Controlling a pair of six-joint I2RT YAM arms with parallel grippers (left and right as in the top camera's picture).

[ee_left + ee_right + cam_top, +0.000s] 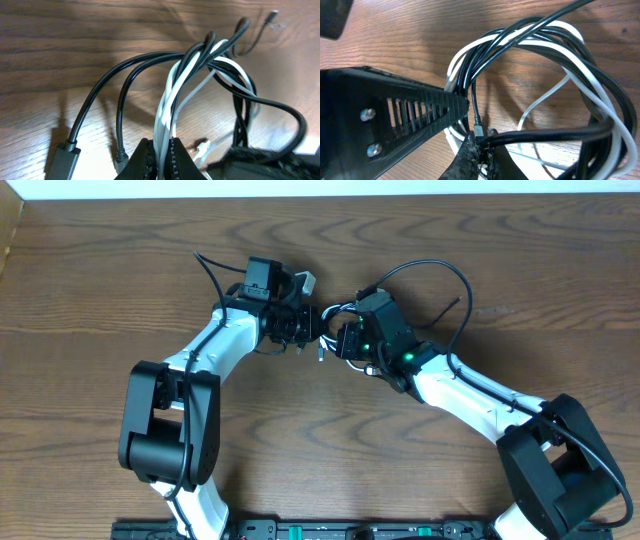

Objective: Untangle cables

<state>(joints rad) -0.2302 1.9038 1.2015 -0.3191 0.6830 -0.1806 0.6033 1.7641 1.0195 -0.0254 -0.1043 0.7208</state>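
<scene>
Cable tangle: the left gripper, jaws pressed together, pinches the white cable; the right gripper, likewise closed, pinches a black cable. The cables form one intertwined coil between the closely facing grippers, near the middle of the wooden table

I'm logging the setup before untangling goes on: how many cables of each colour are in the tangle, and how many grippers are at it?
black cables: at least 2
white cable: 1
grippers, left gripper and right gripper: 2
Total: at least 5
</scene>
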